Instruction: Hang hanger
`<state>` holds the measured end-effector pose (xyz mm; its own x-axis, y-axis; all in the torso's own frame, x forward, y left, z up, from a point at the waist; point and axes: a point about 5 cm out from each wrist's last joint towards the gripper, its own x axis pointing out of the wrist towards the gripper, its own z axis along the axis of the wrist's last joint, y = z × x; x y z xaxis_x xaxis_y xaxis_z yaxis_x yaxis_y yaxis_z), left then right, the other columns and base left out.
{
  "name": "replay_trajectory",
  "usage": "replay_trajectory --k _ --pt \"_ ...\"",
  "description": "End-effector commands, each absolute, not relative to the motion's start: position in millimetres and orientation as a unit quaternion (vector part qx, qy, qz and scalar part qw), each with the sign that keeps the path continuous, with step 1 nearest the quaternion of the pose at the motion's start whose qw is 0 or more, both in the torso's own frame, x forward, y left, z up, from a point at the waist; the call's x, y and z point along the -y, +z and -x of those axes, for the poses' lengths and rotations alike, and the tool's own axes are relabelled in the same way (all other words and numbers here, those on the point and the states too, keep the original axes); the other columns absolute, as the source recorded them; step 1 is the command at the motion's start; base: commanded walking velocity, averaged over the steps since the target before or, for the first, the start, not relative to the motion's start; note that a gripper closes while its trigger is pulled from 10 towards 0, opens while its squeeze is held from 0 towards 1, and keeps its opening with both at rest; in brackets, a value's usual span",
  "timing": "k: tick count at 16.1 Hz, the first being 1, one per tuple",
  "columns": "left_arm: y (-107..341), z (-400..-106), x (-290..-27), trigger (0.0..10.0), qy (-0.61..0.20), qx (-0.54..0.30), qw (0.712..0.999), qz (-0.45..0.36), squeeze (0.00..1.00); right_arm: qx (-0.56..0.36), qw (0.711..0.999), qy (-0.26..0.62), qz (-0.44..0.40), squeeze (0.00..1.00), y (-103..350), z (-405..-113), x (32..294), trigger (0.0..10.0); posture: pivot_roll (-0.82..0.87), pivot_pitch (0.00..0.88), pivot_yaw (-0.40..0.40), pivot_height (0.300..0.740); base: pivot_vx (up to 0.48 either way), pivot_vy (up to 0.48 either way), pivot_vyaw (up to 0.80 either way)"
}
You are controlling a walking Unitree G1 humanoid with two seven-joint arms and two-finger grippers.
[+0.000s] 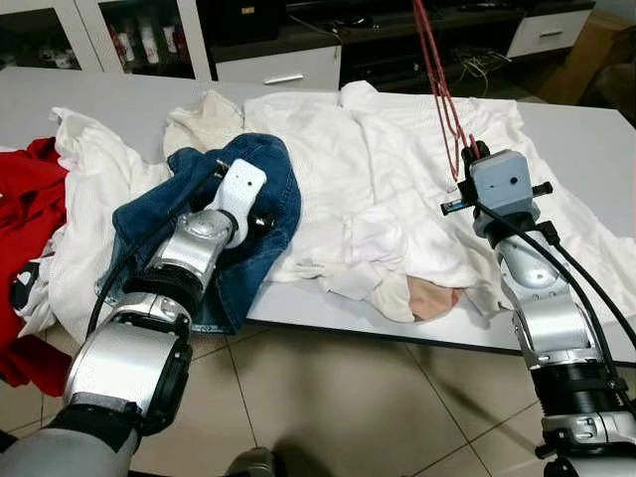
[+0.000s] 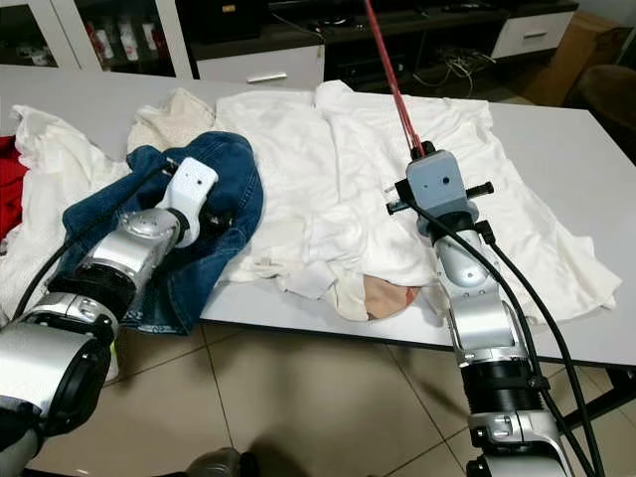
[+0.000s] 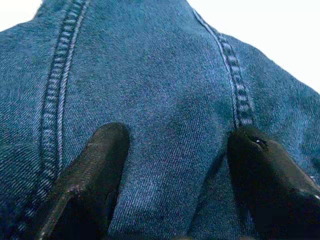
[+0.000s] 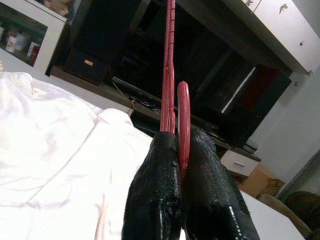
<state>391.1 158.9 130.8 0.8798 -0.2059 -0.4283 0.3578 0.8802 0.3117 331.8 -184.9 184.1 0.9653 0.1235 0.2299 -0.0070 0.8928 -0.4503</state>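
The red hanger [image 1: 438, 75] ran up out of frame, its top cut off, long axis steeply upright above the white shirt [image 1: 378, 169] on the bench [image 1: 586, 139]. The right pincer [image 4: 179, 150] was clamped on its lower end. The left pincer [image 3: 175, 165], fingers apart, pressed the blue jeans [image 1: 229, 214] beside the shirt.

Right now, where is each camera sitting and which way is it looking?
Left eye: on the head, looking down at the table of clothes; both silver arms show.
Right eye: beside it, same scene.
Left wrist: on the left arm, facing the blue jeans between the open left tool's fingers.
Right wrist: on the right arm, looking along the right tool shut on the red hanger.
Shared: jeans and hanger also appear in the eye views.
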Motion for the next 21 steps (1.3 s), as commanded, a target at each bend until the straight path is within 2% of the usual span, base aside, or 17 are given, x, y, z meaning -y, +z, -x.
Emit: replay_trajectory --k 1,4,5,6,7,8,21 --pt "124.1 -388.8 -158.7 10.0 -0.148 -0.215 0.944 -0.2 0.0 0.124 0.965 0.031 0.23 0.0 182.8 -329.5 185.7 10.0 0.1 0.014 0.049 0.74 0.0 0.0 0.0" --pt "117.4 -386.0 -160.5 10.0 -0.147 -0.228 0.941 -0.203 0.0 0.124 0.965 0.03 0.23 0.0 183.4 -329.5 186.6 10.0 0.1 0.015 0.047 0.74 0.0 0.0 0.0" --pt "115.8 -385.3 -160.3 9.2 -0.15 -0.23 0.94 -0.201 0.0 0.124 0.965 0.03 0.231 0.0 183.5 -329.4 186.8 10.0 0.1 0.015 0.047 0.74 0.0 0.0 0.0" --pt "114.5 -384.7 -159.7 4.5 -0.152 -0.232 0.94 -0.2 0.0 0.124 0.965 0.03 0.231 0.0 183.6 -329.5 186.9 10.0 0.1 0.015 0.046 0.74 0.0 0.0 0.0" --pt "113.2 -384.1 -159.0 1.2 -0.155 -0.233 0.939 -0.199 0.0 0.124 0.965 0.03 0.231 0.0 183.8 -329.5 186.9 10.0 0.1 0.015 0.045 0.74 0.0 0.0 0.0" --pt "112.0 -383.5 -158.0 0.0 -0.158 -0.233 0.939 -0.196 0.0 0.124 0.964 0.03 0.231 0.0 183.9 -329.5 187.1 10.0 0.09 0.015 0.045 0.74 0.0 0.0 0.0" --pt "114.1 -382.8 -152.5 0.0 -0.177 -0.187 0.953 -0.157 0.0 0.125 0.965 0.026 0.229 0.0 184.7 -329.0 188.0 10.0 0.09 0.014 0.046 0.74 0.0 0.0 0.0"
